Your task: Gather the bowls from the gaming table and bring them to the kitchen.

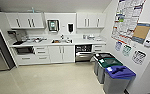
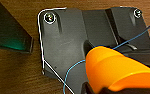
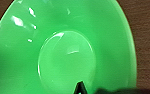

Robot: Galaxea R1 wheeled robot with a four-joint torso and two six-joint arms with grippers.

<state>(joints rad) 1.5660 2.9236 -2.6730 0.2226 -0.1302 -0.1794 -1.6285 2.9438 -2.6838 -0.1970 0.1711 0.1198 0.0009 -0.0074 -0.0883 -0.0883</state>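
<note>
Kitchen [image 1: 58, 47] upper left, open floor [image 1: 53, 80] before it; orange bowl [image 2: 116, 72] rim-down, green bowl [image 3: 66, 50] cavity toward camera; finger state indiscernible.

A wide dark grey plate [image 2: 66, 45] on the robot's left wrist has rounded corners and a pale, bright edge along one side. Shiny round screws [image 2: 49, 17] sit at its corners. A darker jointed bar [image 2: 121, 27] runs beside it, and a thin blue cable [image 2: 73, 68] curves across the plate's face. Near the right wrist camera, a small black pointed tip [image 3: 80, 86] juts up.
</note>
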